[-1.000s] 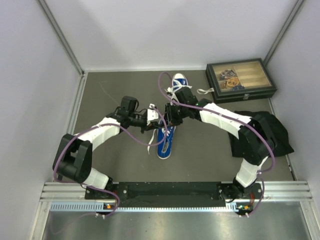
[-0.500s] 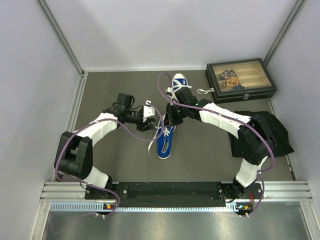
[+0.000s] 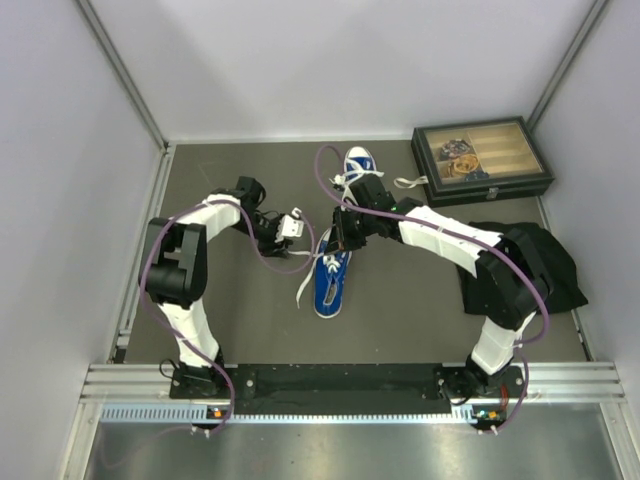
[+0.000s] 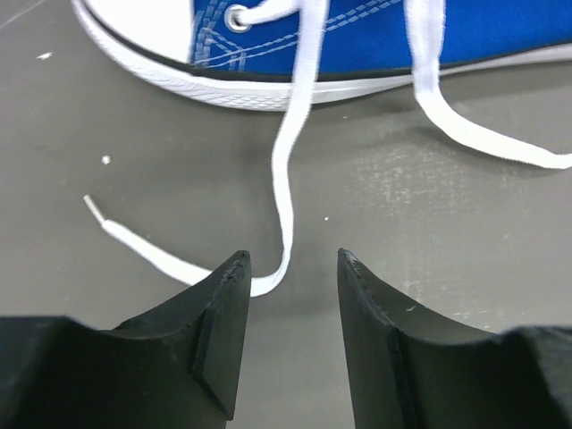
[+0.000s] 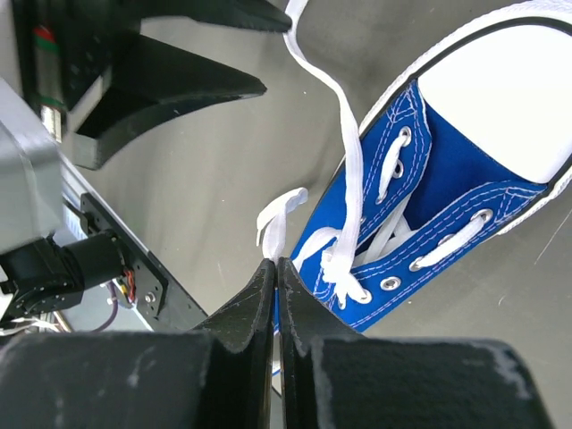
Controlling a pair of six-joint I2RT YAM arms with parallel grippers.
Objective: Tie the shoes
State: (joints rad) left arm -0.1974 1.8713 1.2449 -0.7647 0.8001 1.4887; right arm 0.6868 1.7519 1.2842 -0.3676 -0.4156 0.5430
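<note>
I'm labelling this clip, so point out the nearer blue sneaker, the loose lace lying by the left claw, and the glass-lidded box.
nearer sneaker (image 3: 330, 287): top view, on its blue inside.
loose lace (image 4: 282, 179): left wrist view, on its middle stretch below the sole.
glass-lidded box (image 3: 490, 187): top view, on its front wall.

The top external camera hangs high over the near edge and looks steeply down on the whole table (image 3: 400, 310). Each wrist camera looks close past its own jaws: the left sits low beside the near blue sneaker (image 4: 447, 36), the right looks down onto its laces (image 5: 344, 152). All three views share that sneaker.
</note>
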